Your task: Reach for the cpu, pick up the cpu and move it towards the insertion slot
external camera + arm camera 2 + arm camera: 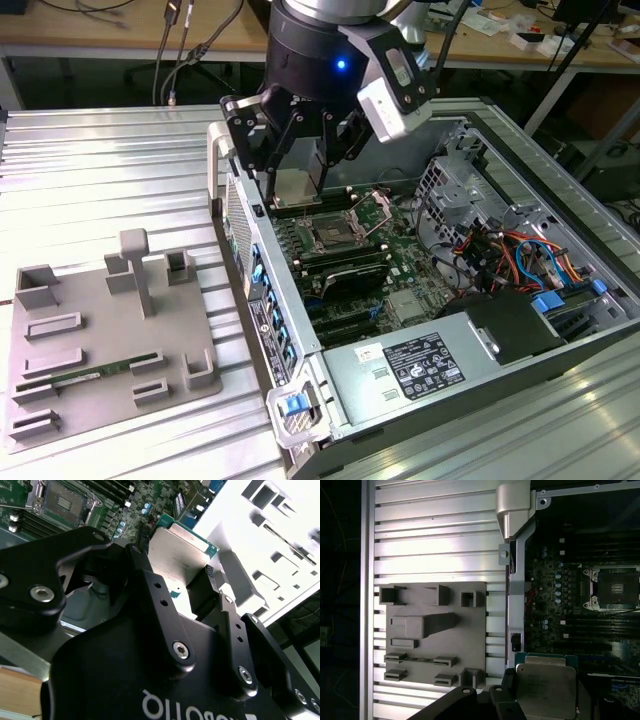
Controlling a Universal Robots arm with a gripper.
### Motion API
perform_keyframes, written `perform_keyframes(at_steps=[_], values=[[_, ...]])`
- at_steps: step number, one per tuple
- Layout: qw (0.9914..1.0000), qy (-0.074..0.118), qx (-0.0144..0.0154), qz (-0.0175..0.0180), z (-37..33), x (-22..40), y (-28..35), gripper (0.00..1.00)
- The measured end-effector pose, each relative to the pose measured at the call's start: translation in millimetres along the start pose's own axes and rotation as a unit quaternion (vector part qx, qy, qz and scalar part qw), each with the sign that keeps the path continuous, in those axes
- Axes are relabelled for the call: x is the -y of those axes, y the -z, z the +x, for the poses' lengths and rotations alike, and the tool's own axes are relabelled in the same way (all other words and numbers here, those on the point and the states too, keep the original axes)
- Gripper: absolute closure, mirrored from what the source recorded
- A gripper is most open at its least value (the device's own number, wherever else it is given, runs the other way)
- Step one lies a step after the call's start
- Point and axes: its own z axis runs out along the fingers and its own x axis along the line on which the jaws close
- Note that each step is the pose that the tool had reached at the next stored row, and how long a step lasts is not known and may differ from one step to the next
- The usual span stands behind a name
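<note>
In the exterior view, going from its left, a grey plastic tray (pixel 110 330) with raised blocks and slots lies on the ribbed metal table (pixel 90 170). A thin green strip (pixel 80 377) sits in one of its long slots at about 7 o'clock on the tray; its detail is too small to make out. To the tray's right stands the open computer case (pixel 420 300).

Above the case's far left corner, at about 11 o'clock of the case, hangs the gripper (pixel 297 185), its black fingers about half open, gripping the cpu (pixel 297 188), which is held off the board. Just beyond it, toward 4 o'clock from the chip, lies the insertion slot (pixel 333 236), dark in the middle with a shiny frame, empty. The two are near but apart.

Farther right, a white-bordered label (pixel 420 365) sits on the power supply box; its print is too fine to read. Red, orange and blue cables (pixel 510 260) bunch at the case's 3 o'clock side.

In the first wrist view the cpu (pixel 546 692) shows its pale metal face, partly cut off by the frame edge, with faint writing that cannot be read; the insertion slot (pixel 616 589) sits on the board beyond it. In the second wrist view the gripper body hides much of the cpu (pixel 180 560), and the insertion slot (pixel 62 502) is cut off at the picture's edge.
</note>
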Motion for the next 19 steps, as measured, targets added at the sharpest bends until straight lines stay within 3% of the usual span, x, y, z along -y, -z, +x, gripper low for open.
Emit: perform_keyframes(at_steps=[19], values=[[1.0, 0.0, 0.0, 0.0, -7.7, -0.1, -0.1, 0.45]])
